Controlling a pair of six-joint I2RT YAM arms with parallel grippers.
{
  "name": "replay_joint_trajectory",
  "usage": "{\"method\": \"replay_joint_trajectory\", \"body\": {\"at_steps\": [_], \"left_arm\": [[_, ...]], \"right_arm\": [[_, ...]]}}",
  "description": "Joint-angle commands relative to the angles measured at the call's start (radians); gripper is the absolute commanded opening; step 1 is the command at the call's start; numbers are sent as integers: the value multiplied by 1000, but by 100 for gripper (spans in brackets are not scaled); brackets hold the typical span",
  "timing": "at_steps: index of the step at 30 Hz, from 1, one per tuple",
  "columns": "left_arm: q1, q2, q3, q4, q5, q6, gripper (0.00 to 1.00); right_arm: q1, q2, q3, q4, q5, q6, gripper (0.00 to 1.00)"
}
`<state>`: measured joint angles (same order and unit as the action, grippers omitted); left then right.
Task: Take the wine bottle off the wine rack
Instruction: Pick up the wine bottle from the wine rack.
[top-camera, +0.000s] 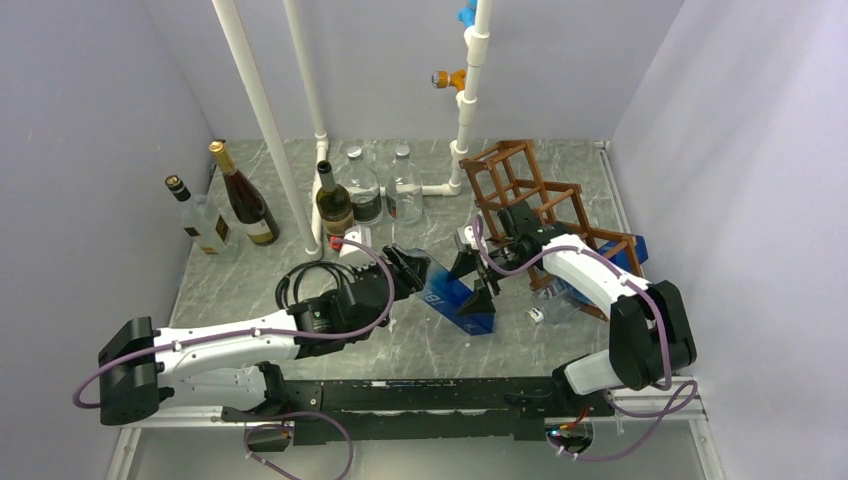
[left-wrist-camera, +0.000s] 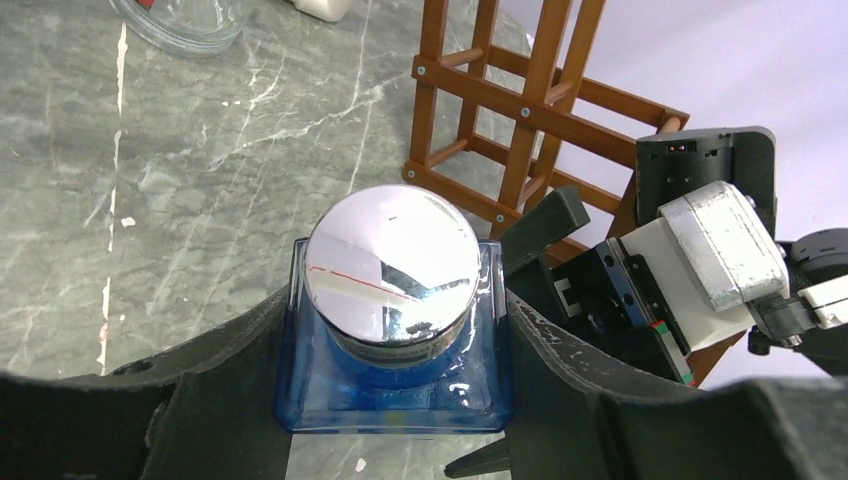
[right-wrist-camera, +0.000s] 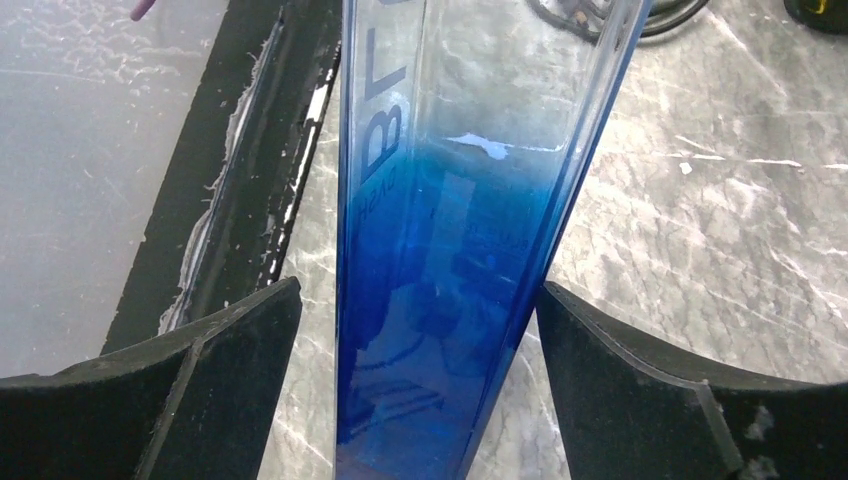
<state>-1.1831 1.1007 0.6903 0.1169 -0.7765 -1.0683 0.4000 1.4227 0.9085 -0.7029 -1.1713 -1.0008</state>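
The wine bottle (top-camera: 450, 300) — a square blue one with a shiny round cap (left-wrist-camera: 392, 262) — is off the wine rack (top-camera: 530, 190). It lies tilted in the centre of the top view, to the lower left of the rack. The left jaws are closed on its shoulders just below the cap, and both sides touch the glass. The right jaws stand open around the bottle's body — in the right wrist view a gap shows on the left side only. Other bottles (top-camera: 255, 215) stand at the upper left of the bench (top-camera: 420, 345).

Wine rack (top-camera: 545, 192) and standing bottles (top-camera: 362, 192) wall off the far side
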Motion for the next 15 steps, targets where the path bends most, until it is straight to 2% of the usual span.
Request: {"method": "replay_joint_trajectory", "body": {"at_steps": [1,10,15], "left_arm": [[-1,-70,29,171,-27,92,0],[0,-100,78,209,-17,459,0],[10,-116,83,248,8,640,0]], "right_arm": [[3,-38,26,-84,-76,-81,91],[3,-60,66,-270,-86,-286,95],[2,-80,63,-278,-75,-302,95]]}}
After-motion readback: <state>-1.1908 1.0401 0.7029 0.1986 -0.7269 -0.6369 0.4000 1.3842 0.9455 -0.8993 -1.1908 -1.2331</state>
